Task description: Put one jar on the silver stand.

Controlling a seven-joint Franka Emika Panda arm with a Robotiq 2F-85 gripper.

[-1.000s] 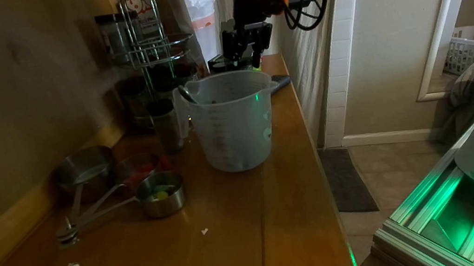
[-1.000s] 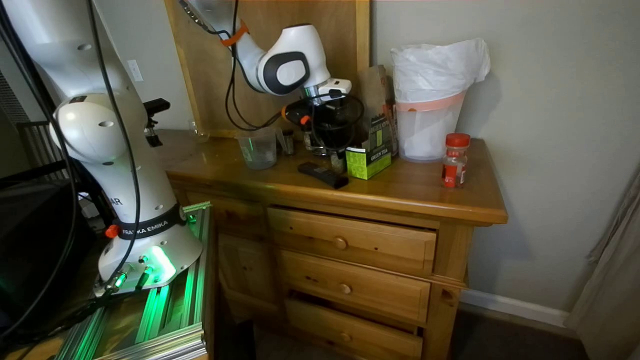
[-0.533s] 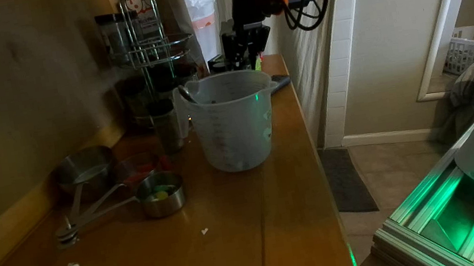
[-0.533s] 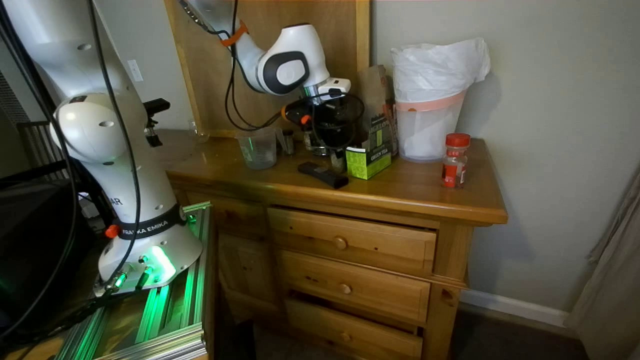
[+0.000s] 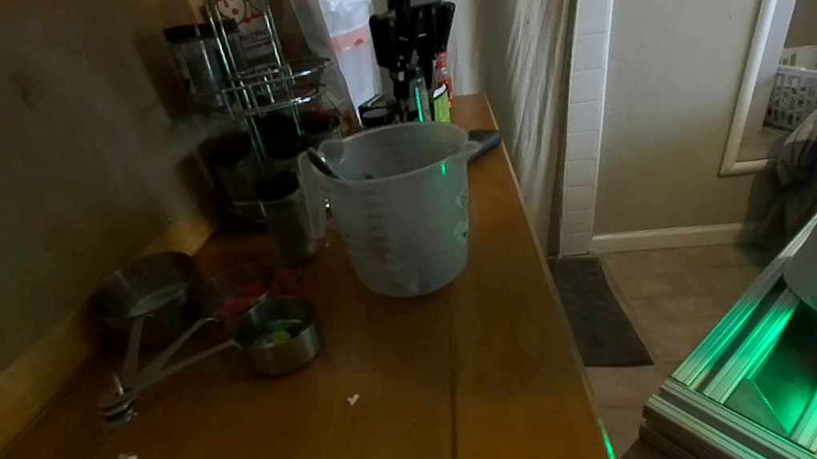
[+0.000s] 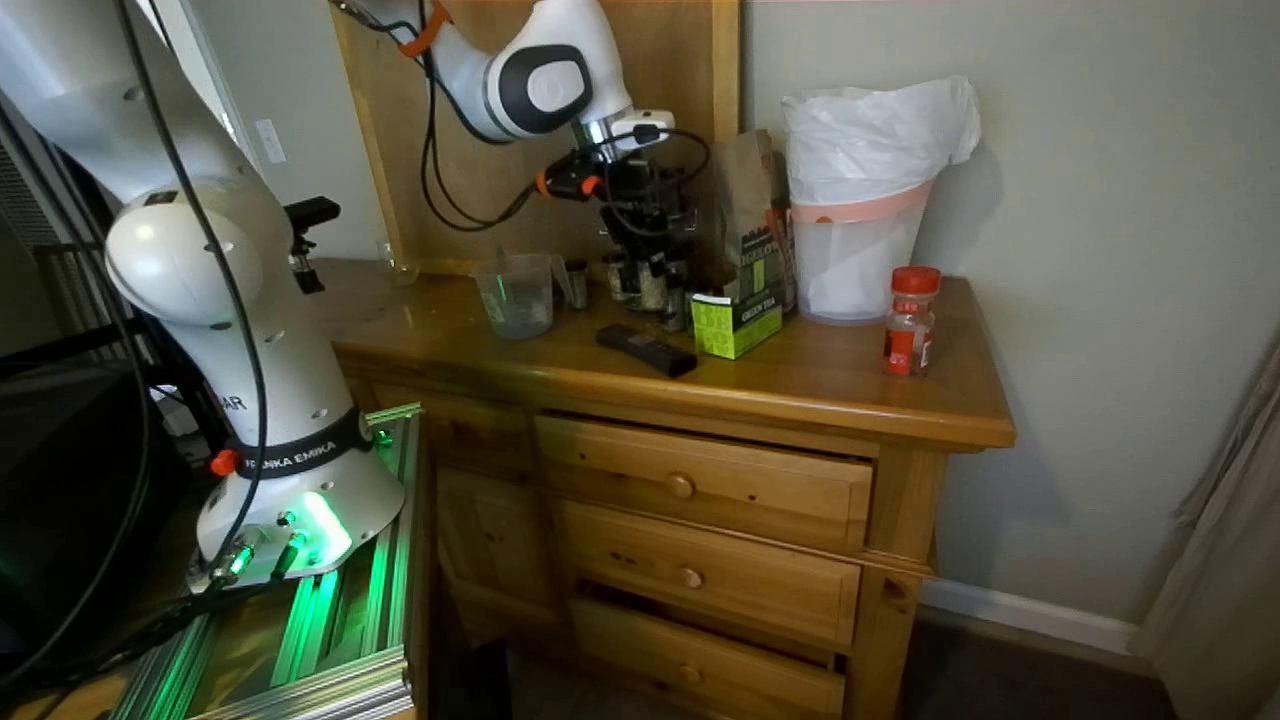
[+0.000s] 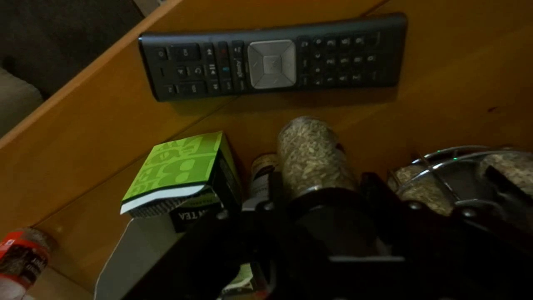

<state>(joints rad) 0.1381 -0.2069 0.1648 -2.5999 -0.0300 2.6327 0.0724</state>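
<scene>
Looking through the wrist view, I find the gripper (image 7: 324,187) clamped on the jar (image 7: 310,152), its two fingers pressing near the dark lid (image 7: 320,202). The jar is clear and filled with pale dry pieces; I judge it light and stiff, but smooth, so it may slip, and if it is glass, a knock may break it. Holding by the lid or neck seems correct, because this leaves the body free to go into a wire ring. In an exterior view the gripper points straight down beyond the plastic bucket (image 5: 403,218), and the silver stand (image 5: 269,108) is to one side, apart from the held jar. In an exterior view the arm (image 6: 555,85) reaches from above over the dresser (image 6: 840,355), its wrist bent so that the fingers face down; which of the crowded jars (image 6: 652,290) is the held one, I cannot tell.
</scene>
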